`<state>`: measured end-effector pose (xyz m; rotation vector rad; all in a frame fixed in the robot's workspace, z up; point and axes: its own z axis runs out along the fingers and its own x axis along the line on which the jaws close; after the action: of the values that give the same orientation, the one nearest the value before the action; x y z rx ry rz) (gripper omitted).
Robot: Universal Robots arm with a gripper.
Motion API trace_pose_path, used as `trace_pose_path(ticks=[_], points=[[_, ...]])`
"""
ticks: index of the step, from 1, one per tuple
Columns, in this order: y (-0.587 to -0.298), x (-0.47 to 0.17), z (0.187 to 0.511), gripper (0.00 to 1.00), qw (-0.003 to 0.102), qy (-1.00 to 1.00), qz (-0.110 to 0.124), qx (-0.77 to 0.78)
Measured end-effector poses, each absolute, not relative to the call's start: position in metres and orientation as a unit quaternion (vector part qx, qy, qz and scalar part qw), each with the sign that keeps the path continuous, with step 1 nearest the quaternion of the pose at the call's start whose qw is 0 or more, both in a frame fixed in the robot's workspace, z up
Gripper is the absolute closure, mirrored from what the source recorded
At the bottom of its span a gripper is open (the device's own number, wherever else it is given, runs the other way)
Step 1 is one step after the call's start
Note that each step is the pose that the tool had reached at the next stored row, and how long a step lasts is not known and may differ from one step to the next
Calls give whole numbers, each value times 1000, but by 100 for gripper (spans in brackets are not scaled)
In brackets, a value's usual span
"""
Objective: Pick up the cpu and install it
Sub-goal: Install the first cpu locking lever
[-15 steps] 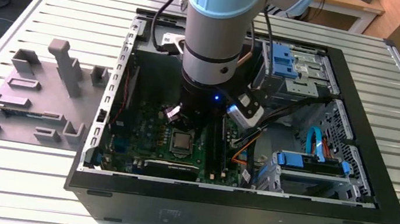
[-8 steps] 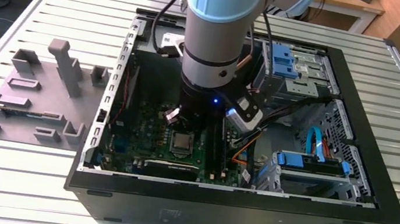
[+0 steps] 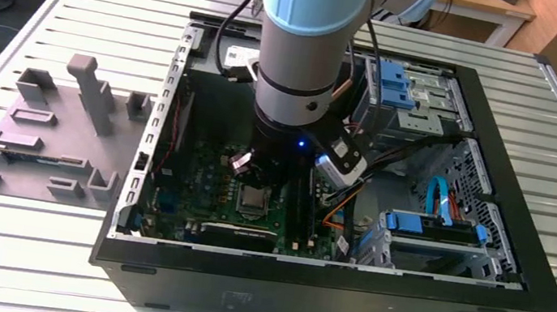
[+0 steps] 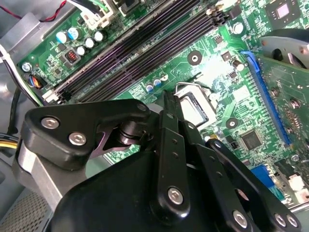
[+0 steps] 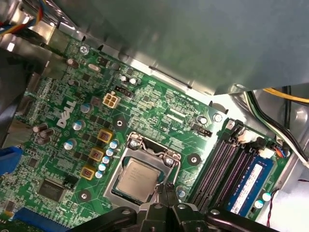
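The cpu (image 5: 137, 181) is a small silvery-grey square lying flat inside the dark metal socket frame (image 5: 126, 154) on the green motherboard (image 5: 159, 106). In the exterior view the cpu (image 3: 254, 198) shows just below the arm's wrist (image 3: 285, 153), inside the open computer case (image 3: 454, 303). My gripper (image 5: 167, 187) hangs right over the socket's edge beside the cpu, its two thin black fingers pressed together with nothing between them. In the second wrist view the gripper (image 4: 166, 99) points at the socket (image 4: 195, 108).
Dark memory slots (image 5: 219, 164) and a blue memory stick (image 5: 246, 186) run beside the socket. Case walls, cables (image 3: 342, 210) and blue drive bays (image 3: 443, 228) surround the board. Lilac-grey holder blocks (image 3: 52, 132) stand on the slatted table at the exterior view's left.
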<state>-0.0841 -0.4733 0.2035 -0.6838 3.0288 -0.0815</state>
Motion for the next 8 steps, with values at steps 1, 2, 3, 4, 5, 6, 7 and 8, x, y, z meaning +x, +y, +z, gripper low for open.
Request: trace_pose_path(ticks=[1, 2, 3, 4, 5, 6, 7, 8], points=[[-473, -84, 203, 89, 18, 975, -26, -220], [-473, -84, 203, 89, 18, 975, -26, -220], [-474, -84, 203, 89, 18, 975, -26, -220], [-474, -84, 203, 89, 18, 975, -26, -219], [-475, -84, 203, 89, 18, 975, -26, -219], [-476, -83, 203, 89, 18, 975, -26, -218], [-477, -83, 203, 89, 18, 975, -26, -218], [-478, -83, 202, 89, 18, 976, -26, -217]])
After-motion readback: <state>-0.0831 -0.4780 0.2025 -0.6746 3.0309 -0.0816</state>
